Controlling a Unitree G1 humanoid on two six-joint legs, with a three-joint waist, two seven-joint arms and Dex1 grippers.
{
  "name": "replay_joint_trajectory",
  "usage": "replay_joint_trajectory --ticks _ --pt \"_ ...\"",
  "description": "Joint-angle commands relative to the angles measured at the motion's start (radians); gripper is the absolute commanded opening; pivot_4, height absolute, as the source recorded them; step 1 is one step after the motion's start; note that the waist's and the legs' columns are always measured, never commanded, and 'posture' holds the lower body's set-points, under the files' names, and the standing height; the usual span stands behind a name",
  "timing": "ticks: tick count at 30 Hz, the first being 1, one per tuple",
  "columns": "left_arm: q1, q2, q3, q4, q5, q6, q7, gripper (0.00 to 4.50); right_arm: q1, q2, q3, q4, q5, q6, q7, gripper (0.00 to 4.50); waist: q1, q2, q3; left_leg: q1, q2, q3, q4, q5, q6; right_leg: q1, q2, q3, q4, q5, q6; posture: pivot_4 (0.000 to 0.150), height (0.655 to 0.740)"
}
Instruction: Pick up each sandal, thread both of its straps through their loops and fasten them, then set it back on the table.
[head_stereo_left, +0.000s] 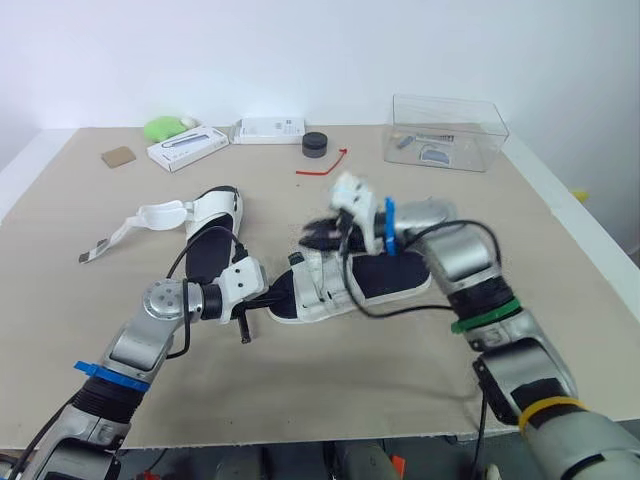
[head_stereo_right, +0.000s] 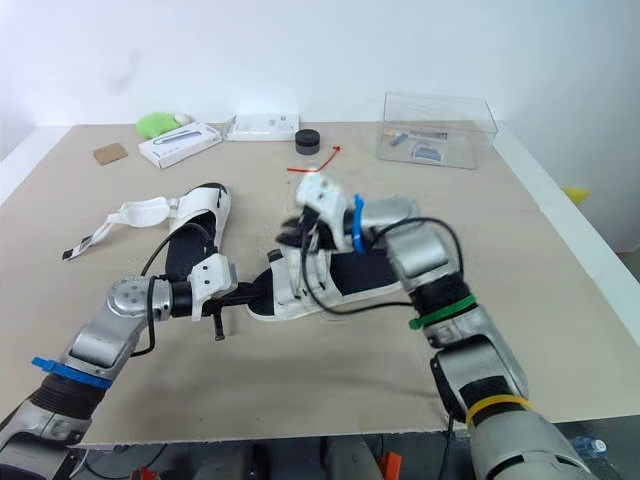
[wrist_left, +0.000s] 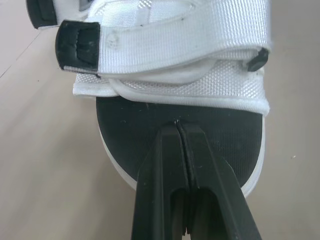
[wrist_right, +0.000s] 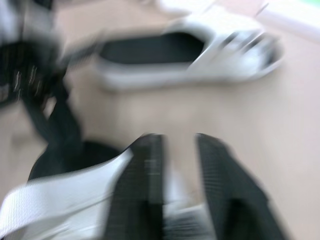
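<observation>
Left gripper (head_stereo_left: 272, 297): nearest the robot, on its left side. The two black fingers (wrist_left: 165, 165) are pressed together, with their tips against the black footbed at the toe end of the near sandal.
Near sandal (head_stereo_left: 385, 278): white with a black footbed, at the middle of the table (head_stereo_left: 300, 400). Its long axis runs across the table, toe towards the left gripper and heel towards the right arm.
Near sandal's straps (head_stereo_left: 318, 285): white webbing bunched over the front half, just beyond the left gripper's tips.
Right gripper (head_stereo_left: 322, 237): just above and behind those straps, reaching in from the right. It is blurred, but it is not clamped on a strap.
Key relation: both grippers meet at the toe half. The left pins the toe, and the right looks the nearer arm for strap work.
Far sandal (head_stereo_left: 212, 222): further back on the left, apart from both grippers, lying near to far.
Loose strap (head_stereo_left: 155, 214): trails from the far sandal to the left, unfastened.
</observation>
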Motion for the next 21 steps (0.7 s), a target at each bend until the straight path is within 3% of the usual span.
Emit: replay_joint_trajectory --ticks 1,2,3,4,10,11,21 --pt "0.008 0.005 0.053 -0.066 -0.082 0.044 -0.021 0.26 0.006 -0.094 -0.075 0.109 0.003 -0.174 0.093 3.34 0.002 0.000 0.000 0.000 0.000 -0.001 0.000 -0.001 0.000 0.000 0.000 0.000 -0.001 0.000 0.000 0.150 0.7261" --pt "0.007 0.012 0.067 -0.082 -0.100 0.050 -0.025 0.60 0.024 -0.124 -0.079 0.156 -0.002 -0.234 0.133 3.93 0.002 0.000 0.000 -0.001 0.000 -0.002 0.000 -0.001 0.000 0.000 0.000 -0.001 -0.002 0.000 0.000 0.150 0.7261" --pt "0.008 0.018 0.088 -0.099 -0.124 0.060 -0.028 0.76 0.043 -0.150 -0.084 0.213 -0.004 -0.295 0.179 4.16 0.002 -0.001 0.000 -0.002 0.000 -0.003 -0.001 -0.001 0.000 0.000 -0.001 -0.001 -0.002 0.000 0.000 0.150 0.7261" --pt "0.010 0.023 0.105 -0.114 -0.144 0.067 -0.029 1.30 0.055 -0.162 -0.084 0.268 -0.016 -0.362 0.198 4.50 0.002 -0.001 0.000 -0.002 -0.001 -0.003 -0.001 -0.002 0.000 0.000 -0.001 -0.001 -0.002 -0.001 0.001 0.150 0.7261" --pt "0.080 0.069 0.172 -0.250 -0.260 0.144 -0.054 4.16 0.060 -0.153 -0.057 0.473 -0.075 -0.519 0.269 4.50 -0.012 0.002 0.003 -0.002 0.000 0.003 -0.002 -0.004 0.002 -0.003 0.000 0.003 -0.002 -0.001 0.000 0.150 0.7261" --pt "0.097 0.079 0.185 -0.283 -0.290 0.165 -0.059 4.41 0.062 -0.144 -0.057 0.484 -0.072 -0.524 0.284 4.50 -0.013 0.002 0.003 -0.002 0.001 0.003 -0.002 -0.004 0.002 -0.003 0.000 0.003 -0.002 -0.001 0.000 0.150 0.7261" --pt "0.227 0.137 0.270 -0.447 -0.410 0.232 -0.046 4.41 0.053 0.021 -0.051 0.459 -0.067 -0.528 0.266 4.50 -0.003 0.002 0.003 -0.001 0.001 0.001 -0.001 -0.002 -0.002 -0.002 0.001 0.002 -0.001 -0.001 0.000 0.150 0.7261"
